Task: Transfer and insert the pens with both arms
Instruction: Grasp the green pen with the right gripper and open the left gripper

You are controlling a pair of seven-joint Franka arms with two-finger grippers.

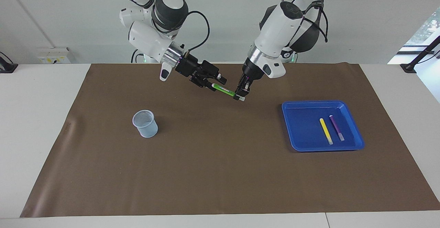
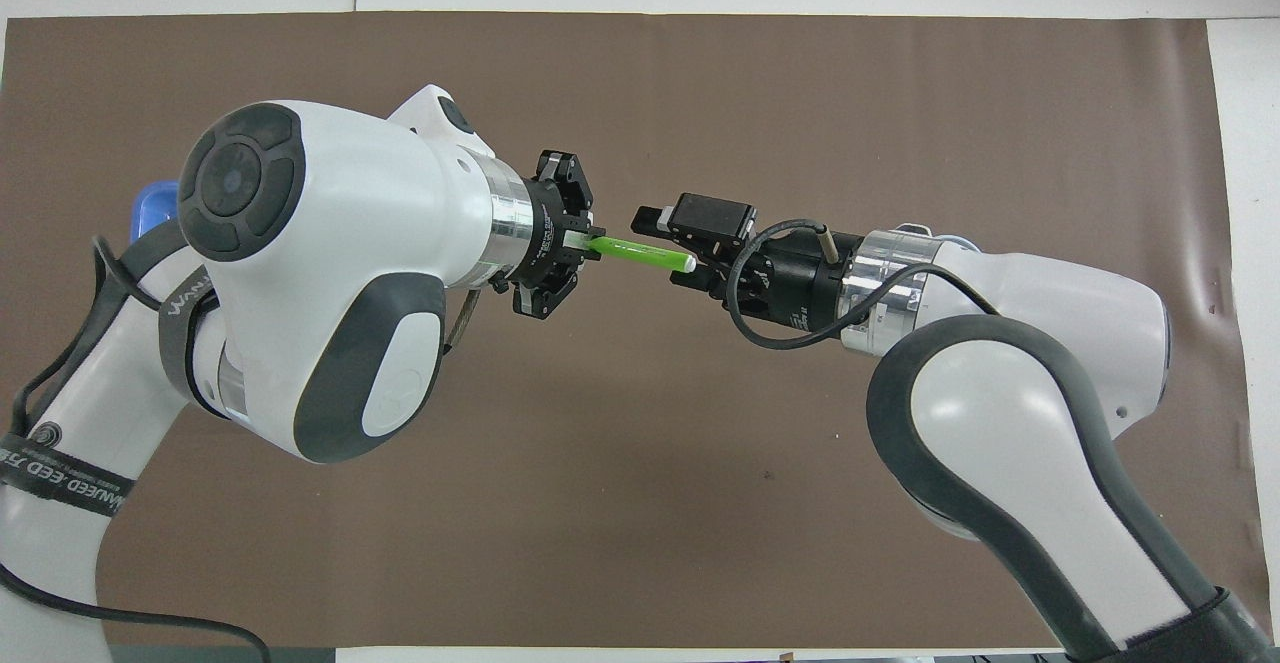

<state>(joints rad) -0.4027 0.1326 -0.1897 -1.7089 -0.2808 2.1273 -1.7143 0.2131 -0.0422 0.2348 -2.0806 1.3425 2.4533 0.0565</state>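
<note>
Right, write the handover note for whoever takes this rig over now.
Left gripper: shut on the green pen at its pale end, held in the air over the middle of the mat.
Right gripper: fingers around the pen's free end, not yet shut on it.
Yellow pen and purple pen: lying side by side in the blue tray at the left arm's end.
Mesh cup: upright at the right arm's end, no pen in it.
Done: green pen lifted out and presented.
Left: finish the handover, insert it in the cup, then the other two pens.

A white table (image 1: 41, 125) carries a large brown mat (image 1: 220, 173). A plain pale wall (image 1: 55, 14) rises above the table, with a socket box (image 1: 55, 55) at its base and a bright window (image 1: 424, 28) beside it.
</note>
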